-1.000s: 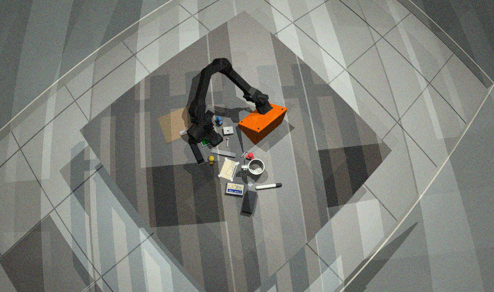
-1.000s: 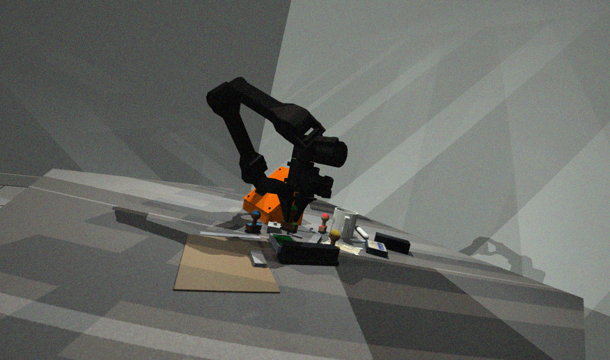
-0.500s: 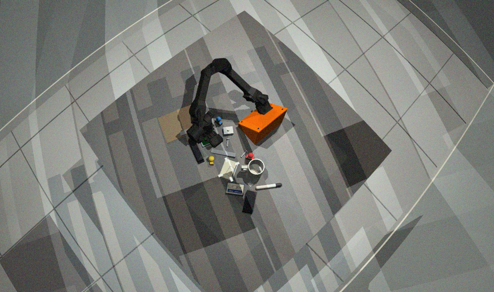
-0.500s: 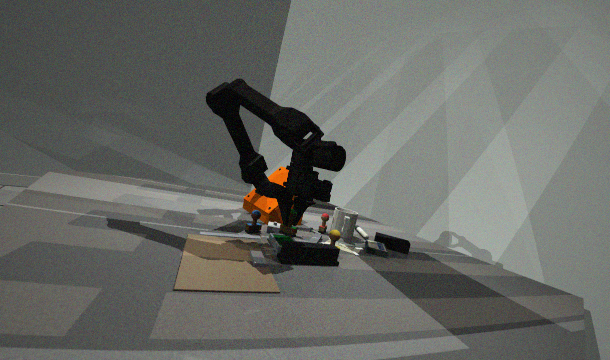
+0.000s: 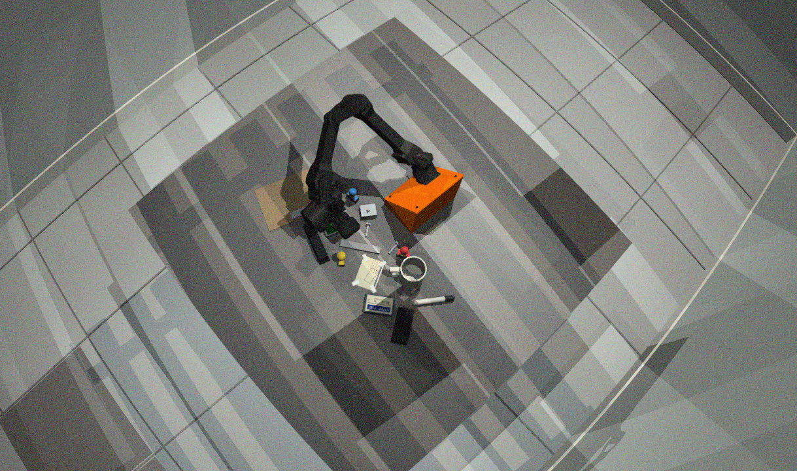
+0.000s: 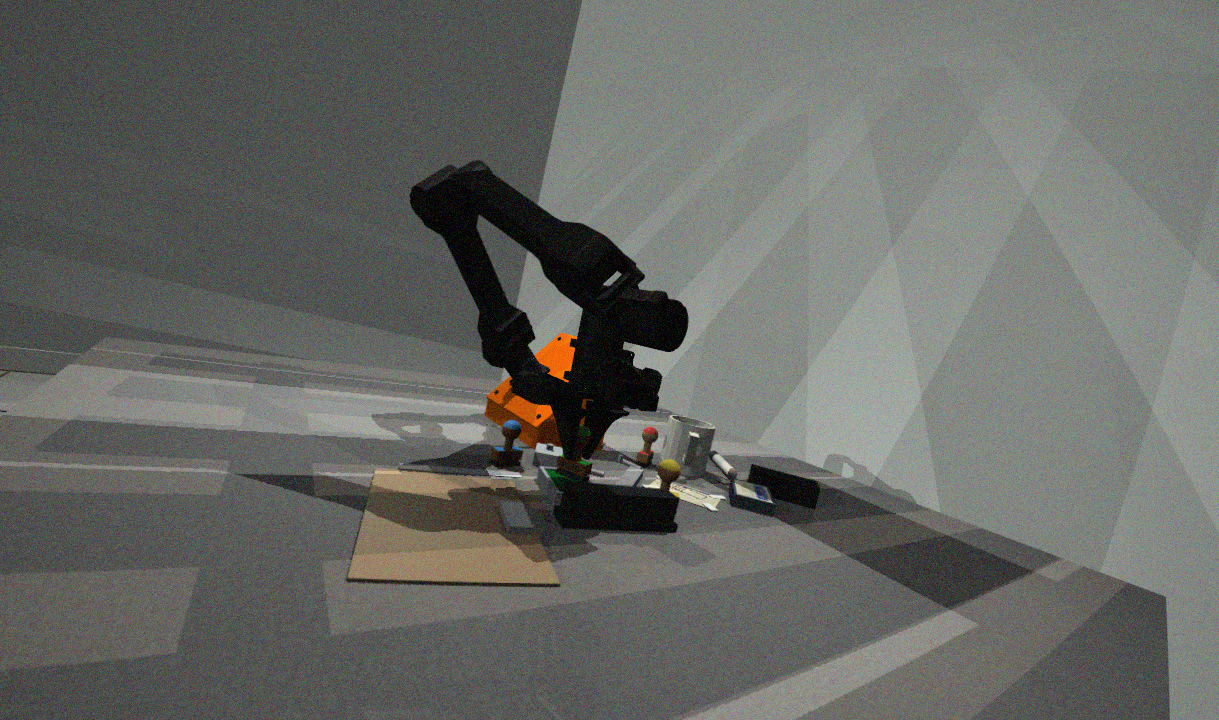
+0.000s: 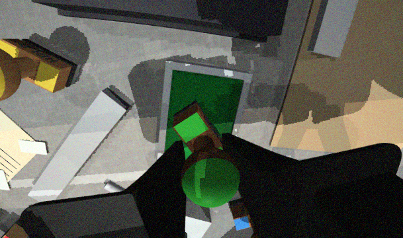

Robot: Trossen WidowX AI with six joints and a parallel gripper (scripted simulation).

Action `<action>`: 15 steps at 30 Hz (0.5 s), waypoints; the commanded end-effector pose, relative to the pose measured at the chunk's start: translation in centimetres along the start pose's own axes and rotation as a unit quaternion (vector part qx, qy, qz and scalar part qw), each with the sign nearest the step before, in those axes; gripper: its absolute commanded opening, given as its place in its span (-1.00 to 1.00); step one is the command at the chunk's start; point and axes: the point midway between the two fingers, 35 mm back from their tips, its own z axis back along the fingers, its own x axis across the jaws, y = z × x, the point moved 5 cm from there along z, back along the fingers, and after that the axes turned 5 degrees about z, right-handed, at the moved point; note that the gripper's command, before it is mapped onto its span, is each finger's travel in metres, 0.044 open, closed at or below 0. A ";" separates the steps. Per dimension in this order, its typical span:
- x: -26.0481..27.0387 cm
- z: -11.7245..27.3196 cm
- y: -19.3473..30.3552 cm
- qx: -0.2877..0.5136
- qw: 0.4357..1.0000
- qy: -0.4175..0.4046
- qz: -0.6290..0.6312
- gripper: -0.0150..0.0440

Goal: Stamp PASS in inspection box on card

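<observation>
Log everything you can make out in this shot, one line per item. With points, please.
green-knobbed stamp (image 6: 574, 467) (image 7: 210, 182): 1, held over the pad
ink pad (image 7: 206, 87): 1, green, grey rim
blue-knobbed stamp (image 5: 353, 191) (image 6: 510, 429): 1, near the white block
red-knobbed stamp (image 5: 404, 251) (image 6: 649, 436): 1, by the mug
yellow-knobbed stamp (image 5: 341, 256) (image 6: 668, 470): 1, by the card
card (image 5: 368, 273): 1, cream, taped
mug (image 5: 405, 282) (image 6: 698, 438): 1, whitish
white block (image 5: 364, 214): 1
bolts: 2, silvery, near the grey bar
grey bar (image 5: 359, 246) (image 7: 79, 145): 1
labelled box (image 5: 378, 305): 1
marker (image 5: 430, 301): 1, white, black end
black blocks: 2
tan board (image 6: 443, 546): 1, grey block on it
orange base: 1
arm: 1, black
jaws: 1 pair, black, shut on the green-knobbed stamp
</observation>
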 end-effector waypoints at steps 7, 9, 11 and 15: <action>0.0 -0.5 0.2 0.002 1.000 0.002 0.004 -0.49; 0.0 -0.5 0.2 0.002 1.000 0.002 0.003 -0.49; 0.0 -0.6 0.2 0.002 1.000 0.002 0.000 -0.49; 0.0 -0.7 0.2 0.002 1.000 0.002 0.000 -0.49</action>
